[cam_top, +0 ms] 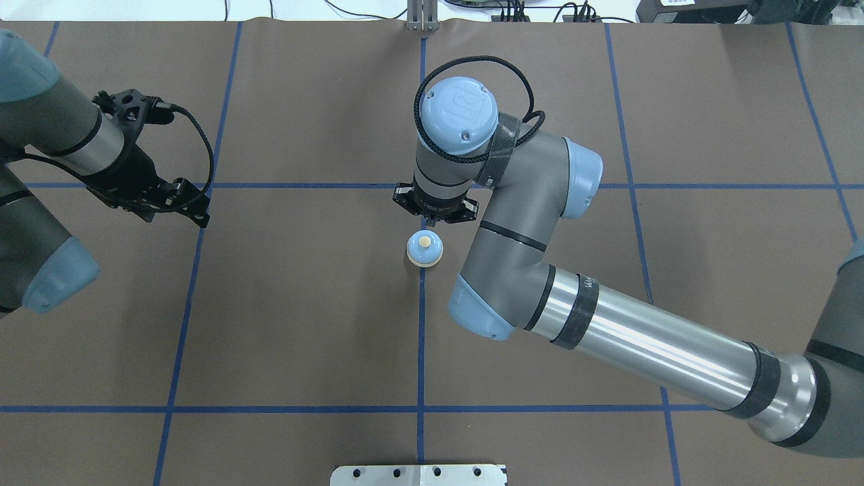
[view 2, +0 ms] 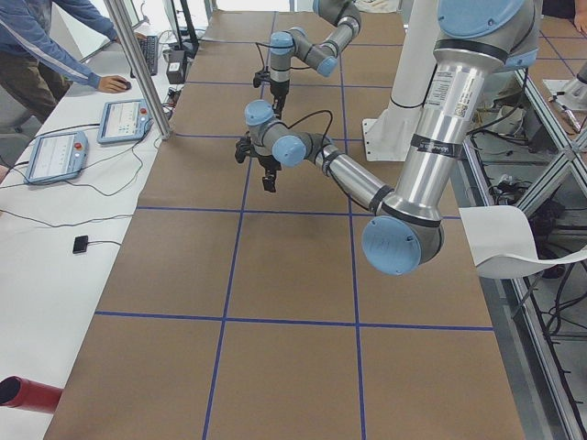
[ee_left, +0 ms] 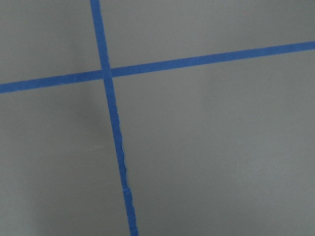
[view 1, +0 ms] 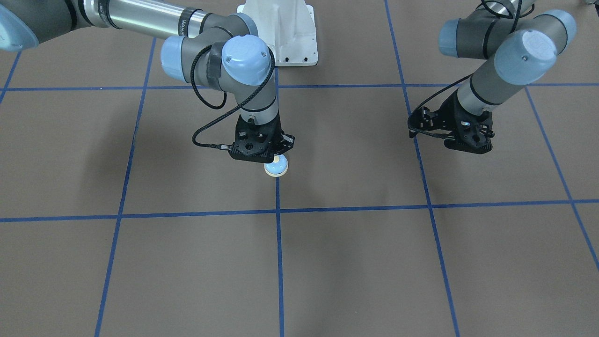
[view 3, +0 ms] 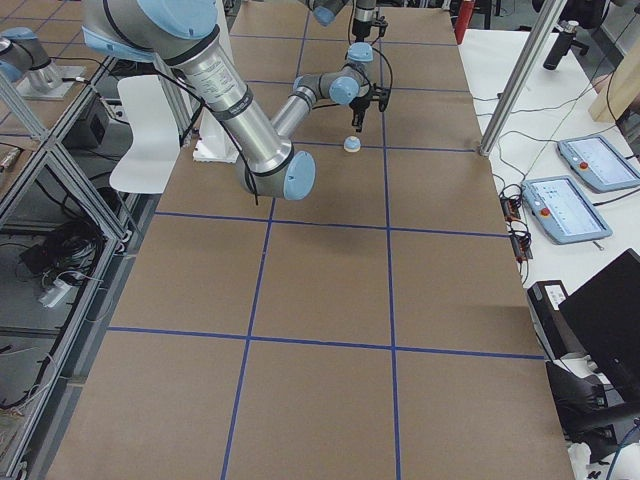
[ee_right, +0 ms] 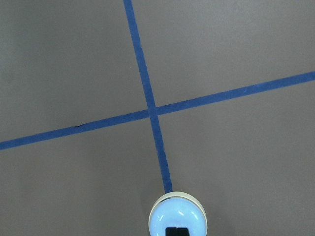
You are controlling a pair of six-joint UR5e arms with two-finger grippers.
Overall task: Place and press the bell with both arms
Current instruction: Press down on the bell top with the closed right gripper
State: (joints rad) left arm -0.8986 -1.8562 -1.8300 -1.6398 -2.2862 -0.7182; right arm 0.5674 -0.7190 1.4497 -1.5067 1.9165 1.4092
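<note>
The bell (cam_top: 424, 250) sits free on the bench (cam_top: 304, 324), astride a blue tape line (cam_top: 421, 337). It has a glossy light-blue dome, a cream round base and a cream button. It looks light and smooth on the matt brown covering, so I judge an off-centre push could skid or tip it. My right hand (ee_right: 177, 230) hangs over the button, black fingers pinched together, holding nothing. Farther off, the left hand (cam_top: 197, 212) hovers well apart. I cannot tell its opening, and a careless approach could knock the bell.
</note>
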